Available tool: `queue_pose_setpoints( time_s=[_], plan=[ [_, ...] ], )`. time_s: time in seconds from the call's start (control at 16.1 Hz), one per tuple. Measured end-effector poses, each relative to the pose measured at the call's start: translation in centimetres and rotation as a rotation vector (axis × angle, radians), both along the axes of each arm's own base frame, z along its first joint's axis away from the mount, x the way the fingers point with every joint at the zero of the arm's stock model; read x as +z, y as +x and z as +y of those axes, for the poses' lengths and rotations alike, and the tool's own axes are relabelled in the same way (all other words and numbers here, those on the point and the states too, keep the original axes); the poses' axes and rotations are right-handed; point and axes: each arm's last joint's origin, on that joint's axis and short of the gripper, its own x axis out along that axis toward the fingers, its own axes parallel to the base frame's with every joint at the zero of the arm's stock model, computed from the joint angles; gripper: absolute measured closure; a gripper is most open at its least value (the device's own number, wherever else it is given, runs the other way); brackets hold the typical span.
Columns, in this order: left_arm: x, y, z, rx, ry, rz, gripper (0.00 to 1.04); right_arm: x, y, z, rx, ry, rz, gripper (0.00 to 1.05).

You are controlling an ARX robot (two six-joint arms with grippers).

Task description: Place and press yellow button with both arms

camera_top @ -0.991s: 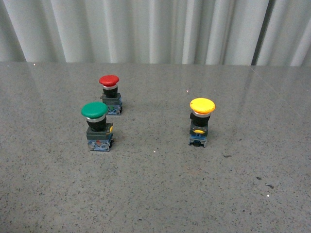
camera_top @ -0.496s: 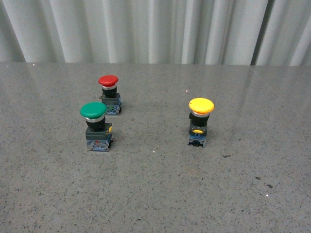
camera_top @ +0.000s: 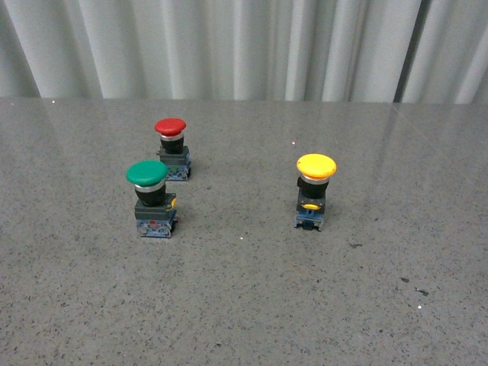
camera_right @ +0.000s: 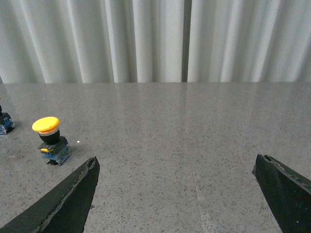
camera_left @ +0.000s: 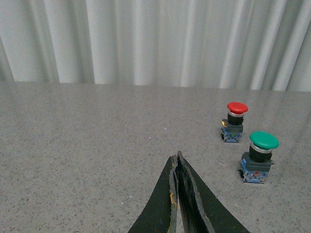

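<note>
left gripper (camera_left: pixel 176 162) fingers pressed together; right gripper (camera_right: pixel 176 160) fingers spread wide, holding nothing. yellow button (camera_top: pixel 315 191) stands upright on grey table (camera_top: pixel 244 305), at 3 o'clock from green button (camera_top: pixel 150 198); red button (camera_top: pixel 172 149) at its 12 o'clock.

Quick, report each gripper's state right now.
Left gripper: closed, holding nothing.
Right gripper: open, holding nothing.

The table (camera_top: pixel 252 305) is seen as speckled grey stone with a faint sheen. The yellow button (camera_top: pixel 314 189) is capped in smooth, glossy plastic. The curtain (camera_top: pixel 229 46), at twelve o'clock, is matt pleated cloth.
</note>
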Motion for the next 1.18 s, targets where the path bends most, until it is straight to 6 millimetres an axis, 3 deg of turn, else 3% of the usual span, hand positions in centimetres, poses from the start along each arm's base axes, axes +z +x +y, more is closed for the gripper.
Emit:
queue_pose_setpoints(
  time_s=[0.87,0.93,1.05,1.18],
  plan=[
    [-0.3,-1.1,0.0,0.000,0.000,0.013,1.03,0.0,0.0,0.0,0.000,0.000,0.000,0.06],
    [-0.4,-1.1,0.0,0.000,0.000,0.016,0.99,0.0,0.0,0.0,0.000,0.000,0.000,0.06],
    [-0.4,-1.1,0.0,0.000,0.000,0.016,0.77,0.0,0.0,0.0,0.000,0.000,0.000,0.06],
    [-0.4,-1.1,0.0,0.000,0.000,0.015,0.59,0.0,0.4,0.0,0.115,0.050,0.036,0.06]
  ],
)
